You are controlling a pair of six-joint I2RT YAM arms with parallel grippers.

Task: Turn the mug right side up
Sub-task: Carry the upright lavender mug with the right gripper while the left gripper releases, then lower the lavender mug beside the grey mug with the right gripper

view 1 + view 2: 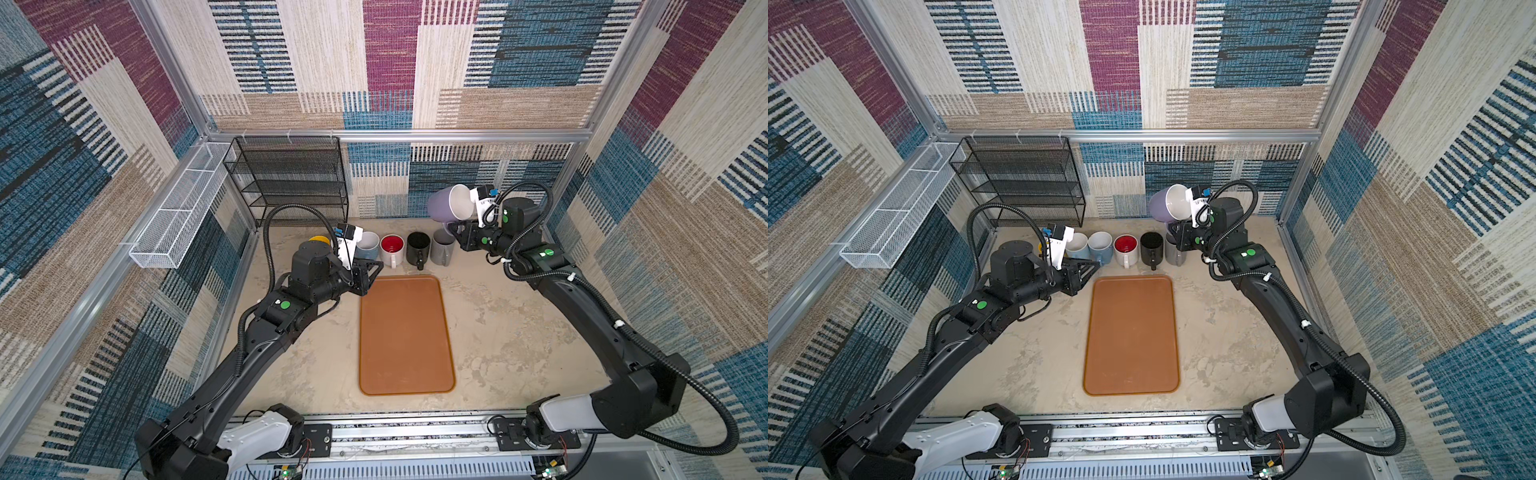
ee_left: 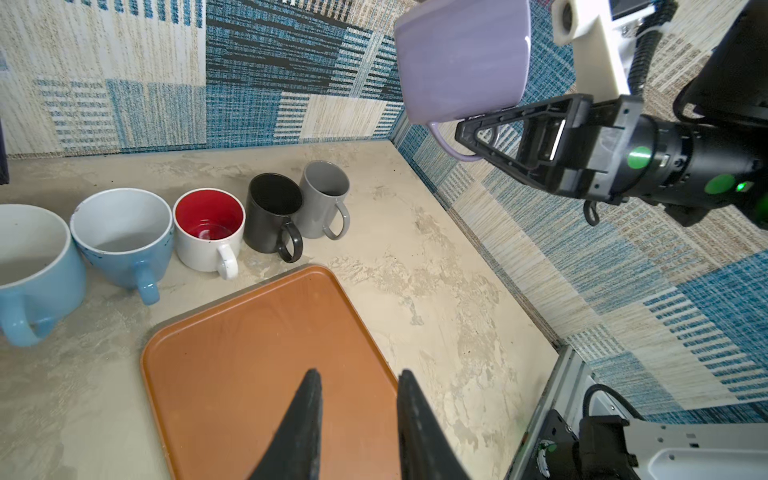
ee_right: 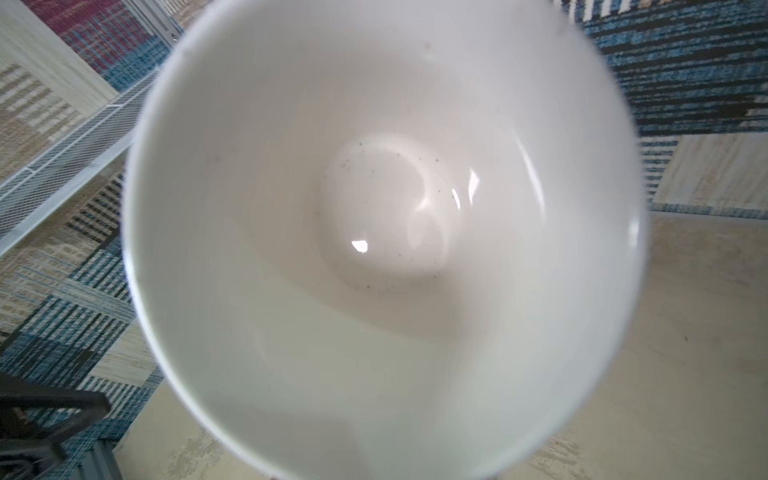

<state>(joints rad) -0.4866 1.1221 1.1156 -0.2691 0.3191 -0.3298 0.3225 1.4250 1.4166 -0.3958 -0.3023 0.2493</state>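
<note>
Gripping the lilac mug (image 1: 444, 205) by its handle, right end effector (image 1: 454, 230) holds it aloft; left end effector (image 2: 358, 376) gapes.

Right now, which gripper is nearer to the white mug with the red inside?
Left. The left gripper is well above the red-lined mug, on its near side; the right gripper is raised past the grey mug, holding the purple mug.

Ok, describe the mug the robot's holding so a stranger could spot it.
Find the orange tray mid-table; behind it stands a row of upright mugs. Above the grey mug at the row's right end, the right gripper holds a lilac mug, the only one airborne and tipped sideways.
</note>
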